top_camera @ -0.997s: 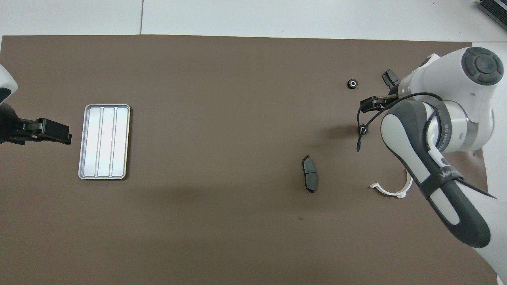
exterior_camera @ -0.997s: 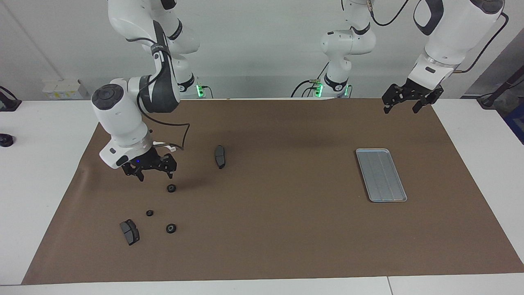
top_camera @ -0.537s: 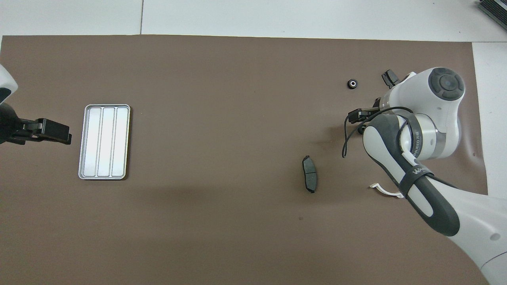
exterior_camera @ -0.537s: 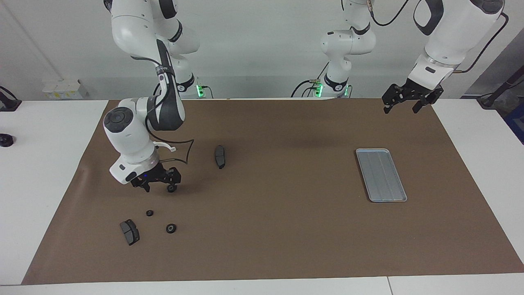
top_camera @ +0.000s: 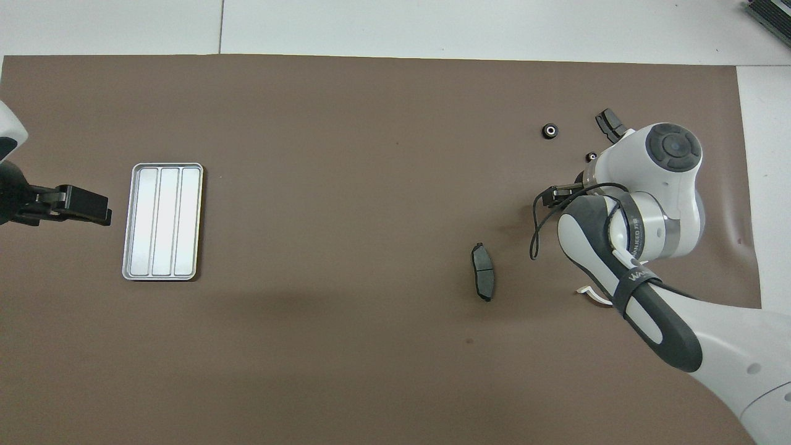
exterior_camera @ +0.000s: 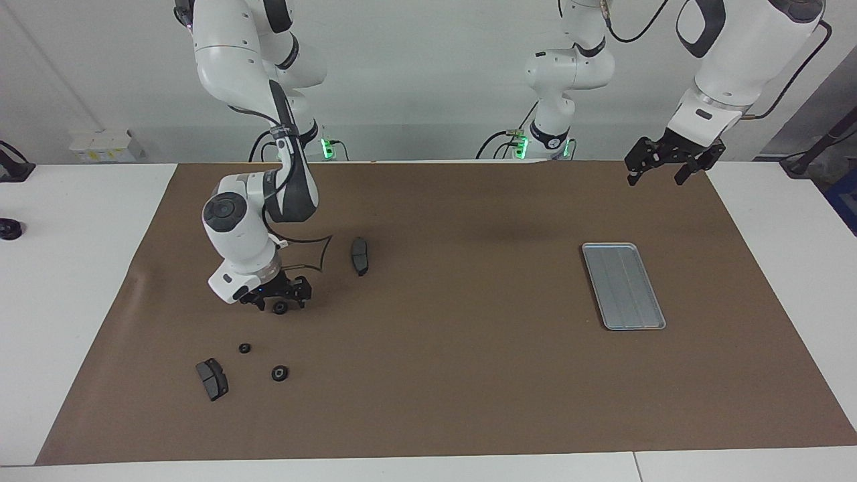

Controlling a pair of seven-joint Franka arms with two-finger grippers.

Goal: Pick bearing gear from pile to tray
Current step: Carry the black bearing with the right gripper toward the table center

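The pile lies toward the right arm's end of the table. My right gripper (exterior_camera: 279, 299) is low over the brown mat, open, with its fingers on either side of a black ring (exterior_camera: 280, 307). In the overhead view the arm hides that ring. Two more black rings (exterior_camera: 245, 348) (exterior_camera: 279, 373) lie farther from the robots; they also show in the overhead view (top_camera: 591, 156) (top_camera: 549, 131). The silver grooved tray (exterior_camera: 622, 286) lies toward the left arm's end, with nothing in it. My left gripper (exterior_camera: 659, 173) waits open in the air beside the tray.
One dark brake pad (exterior_camera: 359, 256) lies nearer the table's middle, another (exterior_camera: 212, 379) lies beside the farther rings. A white half-ring bracket (top_camera: 590, 294) shows partly under the right arm. The brown mat (exterior_camera: 469, 375) covers most of the white table.
My right gripper has come down and moved toward the table's middle until its fingers straddle the black ring. The left arm, the tray and the other parts have not moved.
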